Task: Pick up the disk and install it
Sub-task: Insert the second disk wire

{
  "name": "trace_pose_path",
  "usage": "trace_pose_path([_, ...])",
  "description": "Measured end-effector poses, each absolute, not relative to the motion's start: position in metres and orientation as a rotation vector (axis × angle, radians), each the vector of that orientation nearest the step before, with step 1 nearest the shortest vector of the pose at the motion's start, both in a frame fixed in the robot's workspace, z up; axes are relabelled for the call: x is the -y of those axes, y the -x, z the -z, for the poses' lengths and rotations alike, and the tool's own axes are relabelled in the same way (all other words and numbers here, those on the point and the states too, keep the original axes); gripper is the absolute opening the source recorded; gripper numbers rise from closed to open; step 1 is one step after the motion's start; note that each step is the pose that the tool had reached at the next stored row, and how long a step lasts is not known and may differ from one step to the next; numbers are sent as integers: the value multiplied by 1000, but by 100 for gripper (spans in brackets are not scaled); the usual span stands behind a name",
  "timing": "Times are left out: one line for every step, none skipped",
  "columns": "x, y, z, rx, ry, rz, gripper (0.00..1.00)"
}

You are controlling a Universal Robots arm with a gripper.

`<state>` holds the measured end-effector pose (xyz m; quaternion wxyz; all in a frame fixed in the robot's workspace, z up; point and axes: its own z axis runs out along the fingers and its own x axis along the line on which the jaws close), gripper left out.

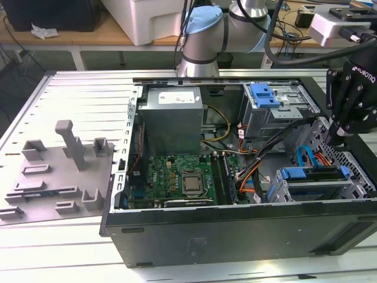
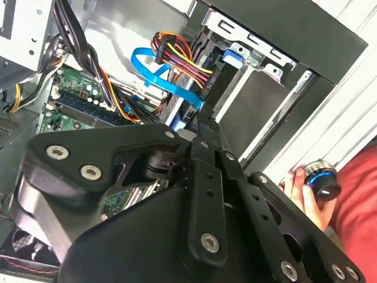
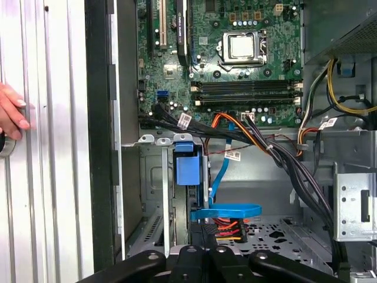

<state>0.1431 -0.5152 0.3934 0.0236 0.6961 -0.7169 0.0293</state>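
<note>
White lettering sits on the body of the black gripper [image 1: 337,137] in the exterior view. The white sticker [image 1: 174,98] on the grey boxy power supply [image 1: 171,124] carries print too small to read. The small white cable tags [image 3: 184,121] are illegible.

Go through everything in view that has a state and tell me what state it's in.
Computer case: lying on its side, side panel off.
Disk: slotted in the drive cage.
End effector: above the case, off the disk.
Processor: bare, no cooler.
Hand: resting on a blue-ringed knob.
</note>
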Motion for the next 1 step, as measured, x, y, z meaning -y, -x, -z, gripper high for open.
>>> trace_pose_path([515, -143, -393, 2219, -2155, -91, 11])
